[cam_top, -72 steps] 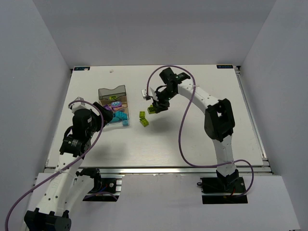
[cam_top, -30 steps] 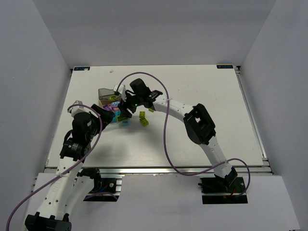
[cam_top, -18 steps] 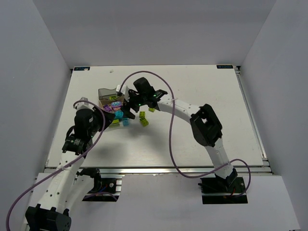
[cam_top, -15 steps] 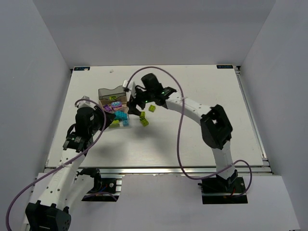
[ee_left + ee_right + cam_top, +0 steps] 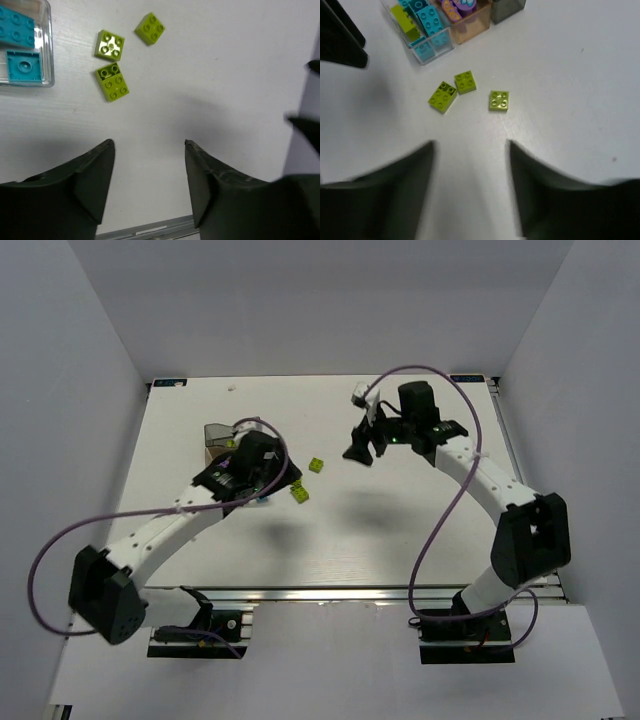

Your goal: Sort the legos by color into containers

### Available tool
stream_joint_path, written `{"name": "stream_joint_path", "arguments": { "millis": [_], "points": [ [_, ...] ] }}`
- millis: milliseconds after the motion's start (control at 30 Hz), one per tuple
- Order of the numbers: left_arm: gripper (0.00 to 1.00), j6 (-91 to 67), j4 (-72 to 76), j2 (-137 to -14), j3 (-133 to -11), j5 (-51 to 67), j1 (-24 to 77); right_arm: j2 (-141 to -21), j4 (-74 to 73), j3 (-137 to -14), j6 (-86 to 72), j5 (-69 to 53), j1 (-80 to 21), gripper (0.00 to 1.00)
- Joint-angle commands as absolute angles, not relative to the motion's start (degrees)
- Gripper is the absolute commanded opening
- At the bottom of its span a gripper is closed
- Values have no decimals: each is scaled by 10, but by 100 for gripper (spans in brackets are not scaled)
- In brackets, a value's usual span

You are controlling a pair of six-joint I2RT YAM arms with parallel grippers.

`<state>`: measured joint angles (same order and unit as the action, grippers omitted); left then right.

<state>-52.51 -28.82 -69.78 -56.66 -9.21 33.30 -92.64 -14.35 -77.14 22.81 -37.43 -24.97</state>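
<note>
Left gripper [image 5: 148,146]: held apart, nothing grasped.
Right gripper [image 5: 470,146]: held apart, blurred, nothing grasped.
Lime legos [image 5: 465,82]: three scattered mid-frame, on the table.
Containers [image 5: 470,30]: seen upper left.

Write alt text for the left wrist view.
Three lime-green bricks lie loose on the white table, just right of a clear tray holding teal bricks at the upper left corner. At the bottom, the left arm's dark jaws stand open with nothing between them.
</note>
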Motion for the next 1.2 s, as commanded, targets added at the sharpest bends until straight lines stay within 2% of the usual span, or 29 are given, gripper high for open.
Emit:
{"name": "stream_joint_path", "arguments": {
  "millis": [0, 67, 100, 333, 533, 733, 1167],
  "points": [
    [69, -551, -368, -777, -625, -177, 373, -857, -123, -707, 229, -360, -244, 88],
    [74, -557, -380, -812, -657, -194, 385, -827, -100, -678, 216, -338, -229, 89],
    [80, -559, -386, -837, -666, -199, 386, -822, -89, -660, 208, -338, -222, 89],
    [83, -566, -391, -918, -716, -233, 388, -806, -94, -629, 181, -347, -161, 89],
    [83, -570, -379, -970, -735, -242, 394, -805, -91, -629, 173, -330, -156, 89],
    [78, -567, -374, -1027, -763, -245, 395, -798, -88, -624, 170, -327, -156, 89],
    [73, -550, -352, -1123, -787, -255, 396, -795, -93, -618, 169, -318, -155, 89]
  ]
}}
